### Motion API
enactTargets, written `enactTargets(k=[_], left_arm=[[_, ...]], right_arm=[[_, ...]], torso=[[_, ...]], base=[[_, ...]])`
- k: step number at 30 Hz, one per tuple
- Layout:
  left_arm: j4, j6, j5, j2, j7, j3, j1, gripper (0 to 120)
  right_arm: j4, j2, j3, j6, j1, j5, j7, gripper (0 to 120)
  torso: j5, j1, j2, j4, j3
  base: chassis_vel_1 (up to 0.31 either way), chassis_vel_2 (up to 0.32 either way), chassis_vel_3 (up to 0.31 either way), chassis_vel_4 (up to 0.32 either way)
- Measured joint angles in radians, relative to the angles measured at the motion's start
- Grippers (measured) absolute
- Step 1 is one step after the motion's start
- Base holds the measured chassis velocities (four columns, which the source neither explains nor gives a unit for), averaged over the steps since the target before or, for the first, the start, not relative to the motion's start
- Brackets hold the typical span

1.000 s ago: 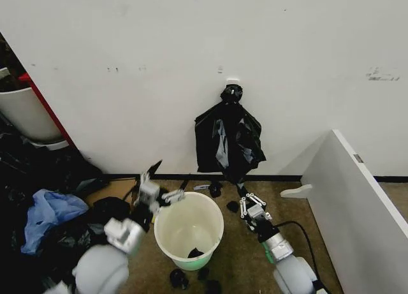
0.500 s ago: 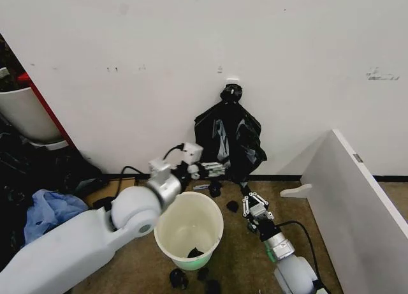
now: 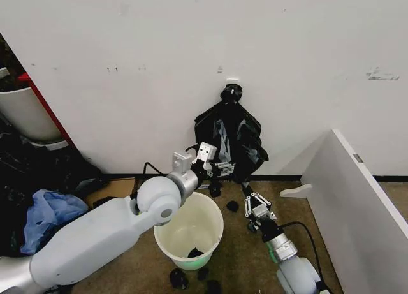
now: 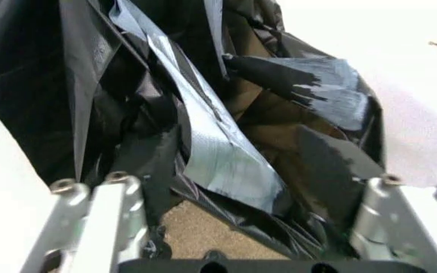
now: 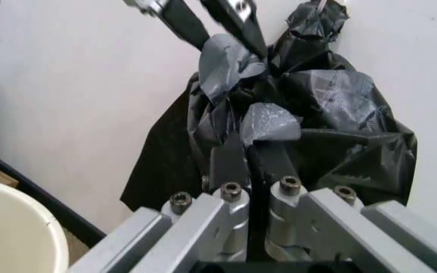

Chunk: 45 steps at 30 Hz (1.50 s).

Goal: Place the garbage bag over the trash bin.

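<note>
The left gripper (image 3: pixel 220 168) has swung from the bin (image 3: pixel 189 229) up to the hanging bag (image 3: pixel 231 144), jaws open around it; the right gripper (image 3: pixel 254 208) waits closed, low on the right.

1. The garbage bag (image 3: pixel 231 141) is glossy black, its wrinkled film catching grey-white highlights.
2. The trash bin (image 3: pixel 189 229) is white, with a faint green tint at its base.
3. The left claw (image 3: pixel 222 169) is silver-grey metal with black fingertips, on a white arm.
4. The right claw (image 3: pixel 247 193) is silver metal with dark finger pads.
5. The wall (image 3: pixel 191 51) is plain white with small dark scuffs.
6. The floor (image 3: pixel 236 256) is mottled brown.
7. A blue cloth (image 3: pixel 44 214) lies among black bags.
</note>
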Motion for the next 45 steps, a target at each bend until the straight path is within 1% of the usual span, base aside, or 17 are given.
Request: enactTargets(k=[1,2,6,8,11,15,17,20,25,26,30,31,34,38,39,43,45], left_arm=[[0.010,0.000,-0.001,-0.007,0.000,0.000,-0.001,53],[0.010,0.000,-0.001,-0.007,0.000,0.000,-0.001,53],[0.029,0.001,-0.003,-0.025,-0.009,-0.001,0.001,39],[0.038,0.001,-0.006,-0.032,-0.013,-0.003,0.003,27],[0.043,0.000,-0.006,-0.037,-0.016,-0.007,0.006,21],[0.050,-0.033,0.000,-0.045,-0.019,-0.037,0.032,3],[0.050,-0.049,0.003,-0.046,-0.019,-0.049,0.042,0],[0.049,-0.114,0.020,-0.044,-0.017,-0.078,0.078,0],[0.049,-0.181,0.090,-0.038,-0.002,-0.090,0.110,0],[0.050,-0.191,0.106,-0.040,0.000,-0.099,0.121,0],[0.051,-0.206,0.128,-0.044,0.000,-0.134,0.155,0],[0.051,-0.206,0.128,-0.044,0.000,-0.134,0.155,0],[0.051,-0.209,0.142,-0.043,0.001,-0.144,0.174,0],[0.049,-0.212,0.154,-0.043,0.003,-0.142,0.194,0],[0.049,-0.212,0.154,-0.043,0.003,-0.142,0.194,0],[0.050,-0.214,0.167,-0.045,0.007,-0.120,0.196,0],[0.049,-0.214,0.171,-0.044,0.007,-0.119,0.199,0]], right_arm=[[0.003,0.000,-0.001,0.000,-0.002,0.000,0.000,0],[0.003,0.000,-0.001,0.000,-0.002,0.000,0.000,0],[0.010,0.000,0.000,-0.002,-0.004,0.001,0.000,0],[0.017,-0.003,0.000,-0.004,-0.007,0.004,0.000,0],[0.022,-0.007,0.000,-0.005,-0.008,0.007,0.000,0],[0.040,-0.013,0.000,-0.011,-0.015,0.016,0.006,0],[0.047,-0.013,0.000,-0.014,-0.018,0.018,0.006,0],[0.076,-0.019,-0.004,-0.031,-0.031,0.039,0.001,1],[0.127,-0.031,-0.011,-0.053,-0.055,0.072,0.000,16],[0.148,-0.040,-0.012,-0.059,-0.071,0.090,-0.003,22],[0.221,-0.090,0.001,-0.080,-0.143,0.156,-0.026,38],[0.221,-0.090,0.001,-0.080,-0.143,0.156,-0.026,38],[0.288,-0.126,0.006,-0.166,-0.166,0.275,-0.013,51],[0.331,-0.171,0.001,-0.307,-0.100,0.358,0.045,68],[0.331,-0.171,0.001,-0.307,-0.100,0.358,0.045,68],[0.277,-0.229,-0.028,-0.376,0.015,0.334,0.058,84],[0.250,-0.247,-0.048,-0.383,0.060,0.318,0.055,89]], torso=[[0.0000,0.000,0.000,-0.0001,0.000],[0.0000,0.000,0.000,-0.0001,0.000],[0.0000,0.000,0.000,0.0000,0.000],[0.0000,0.000,0.000,0.0000,0.000],[0.0000,0.000,0.000,0.0000,0.000],[0.0000,0.000,0.000,-0.0001,0.000],[0.0000,0.000,0.000,-0.0001,0.000],[-0.0002,0.000,0.000,0.0000,0.000],[-0.0002,0.000,0.000,0.0001,0.000],[-0.0001,0.000,0.000,0.0001,0.000],[-0.0002,0.000,0.000,-0.0001,0.000],[-0.0002,0.000,0.000,-0.0001,0.000],[-0.0001,0.000,0.000,-0.0003,0.000],[-0.0001,0.000,0.000,0.0001,0.000],[-0.0001,0.000,0.000,0.0001,0.000],[0.0000,0.000,0.000,-0.0003,0.000],[0.0003,0.000,0.000,-0.0002,0.000]], base=[[0.000,0.000,0.000,0.000],[0.000,0.000,0.000,0.000],[0.000,0.000,0.000,0.000],[0.000,0.000,0.000,0.000],[0.000,0.000,0.000,0.000],[0.000,0.000,0.000,0.000],[0.000,0.000,0.000,0.000],[0.000,0.000,0.000,0.000],[0.000,0.000,0.000,0.000],[0.000,0.000,0.000,0.000],[0.000,0.000,0.000,0.000],[0.000,0.000,0.000,0.000],[0.000,0.000,0.000,0.000],[0.000,0.000,0.000,0.000],[0.000,0.000,0.000,0.000],[0.000,0.000,0.000,0.000],[0.000,0.000,0.000,0.000]])
